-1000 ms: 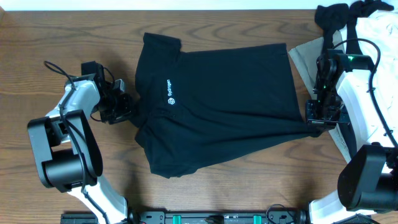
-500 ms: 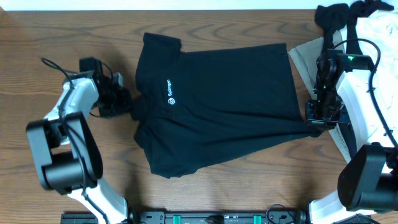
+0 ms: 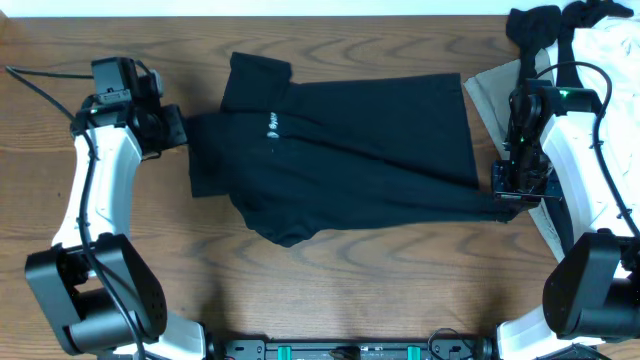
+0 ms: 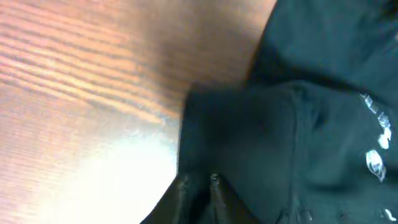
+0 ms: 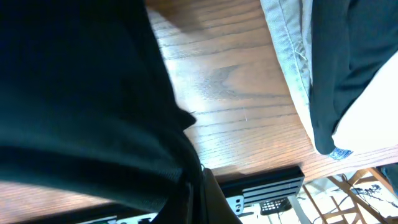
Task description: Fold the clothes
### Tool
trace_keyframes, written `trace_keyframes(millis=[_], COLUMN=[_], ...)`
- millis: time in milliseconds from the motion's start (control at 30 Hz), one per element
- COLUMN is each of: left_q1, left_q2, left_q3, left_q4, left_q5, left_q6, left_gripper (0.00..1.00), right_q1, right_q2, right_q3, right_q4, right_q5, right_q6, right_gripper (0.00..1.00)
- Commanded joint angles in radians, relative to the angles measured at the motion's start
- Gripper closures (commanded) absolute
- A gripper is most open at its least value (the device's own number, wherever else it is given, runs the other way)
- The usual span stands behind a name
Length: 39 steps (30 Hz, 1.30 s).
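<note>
The black collared shirt [image 3: 360,150] lies stretched across the middle of the wooden table [image 3: 330,300]. It is drawn long toward the table's left and right sides, a loose fold bulges toward the near edge, and one short sleeve [image 3: 255,70] points toward the far edge. Its white logo [image 3: 272,122] sits on the part nearer the table's left side, creased and hard to read. The left gripper [image 3: 181,128], over the table's left part, has its fingers slightly apart and opening at the shirt's edge. The left wrist view shows dark fabric bunched near them. The right gripper [image 3: 513,197], near the table's right side, pinches the shirt's opposite end. In the right wrist view the cloth runs taut into the closed fingers above bare wood. A beige cloth [image 3: 490,90] lies on the table's far right part, just beside the shirt. A bunched black garment [image 3: 540,25] sits at the table's far right corner, and white fabric [image 3: 612,50] lies along the table's right edge.
</note>
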Motion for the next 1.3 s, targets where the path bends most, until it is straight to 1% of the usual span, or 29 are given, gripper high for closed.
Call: trace_keyframes(millis=[0, 33, 67, 133, 267, 367, 467, 533, 733, 833, 933, 1067, 1167, 1200, 1267], left_q1=[0.005, 0.005, 0.005, 0.005, 0.002, -0.011, -0.035, -0.060, -0.151, -0.199, -0.227, -0.232, -0.232, -0.232, -0.232], left_q2=[0.012, 0.012, 0.012, 0.012, 0.012, 0.012, 0.012, 0.012, 0.012, 0.012, 0.012, 0.012, 0.012, 0.012, 0.012], left_q3=[0.002, 0.000, 0.000, 0.000, 0.000, -0.011, -0.042, -0.071, -0.160, -0.219, -0.290, -0.354, -0.368, -0.368, -0.368], left_q4=[-0.027, -0.035, -0.049, -0.081, -0.238, -0.361, -0.437, -0.462, -0.459, -0.418, -0.341, -0.254, -0.222, -0.216, -0.203], left_q5=[-0.031, -0.031, -0.031, -0.031, 0.002, 0.101, 0.171, 0.198, 0.315, 0.314, 0.314, 0.314, 0.314, 0.314, 0.315], left_q6=[-0.006, -0.006, -0.006, -0.024, -0.135, -0.135, -0.134, -0.134, -0.092, -0.096, -0.137, -0.161, -0.160, -0.160, -0.161], left_gripper=[0.59, 0.53, 0.51, 0.51, 0.51, 0.51, 0.52, 0.52, 0.53, 0.53, 0.53, 0.53, 0.53, 0.54, 0.62], right_q1=[-0.014, -0.014, -0.014, -0.014, -0.014, -0.014, -0.014, -0.014, -0.014, -0.014, -0.014, -0.014, -0.014, -0.014, -0.014], right_q2=[-0.012, -0.012, -0.012, -0.012, -0.012, -0.012, -0.012, -0.012, -0.012, -0.012, -0.012, -0.012, -0.012, -0.012, -0.012], right_q3=[-0.003, -0.003, -0.003, -0.003, -0.003, -0.003, -0.003, -0.003, -0.003, -0.003, -0.003, -0.003, -0.003, -0.003, -0.003], right_q4=[0.000, 0.000, 0.000, 0.000, 0.001, 0.008, 0.011, 0.010, 0.010, 0.010, 0.010, 0.010, 0.010, 0.010, 0.010], right_q5=[0.018, 0.018, 0.018, 0.017, 0.014, 0.008, 0.006, 0.006, 0.003, 0.003, 0.003, 0.003, 0.003, 0.003, 0.003], right_q6=[0.018, 0.018, 0.018, 0.018, 0.018, 0.018, 0.018, 0.018, 0.018, 0.018, 0.018, 0.018, 0.018, 0.018, 0.018], right_gripper=[0.99, 0.99, 0.99, 0.99, 0.99, 0.99, 0.99, 0.99, 0.99, 0.99, 0.99, 0.99, 0.99, 0.99, 0.99])
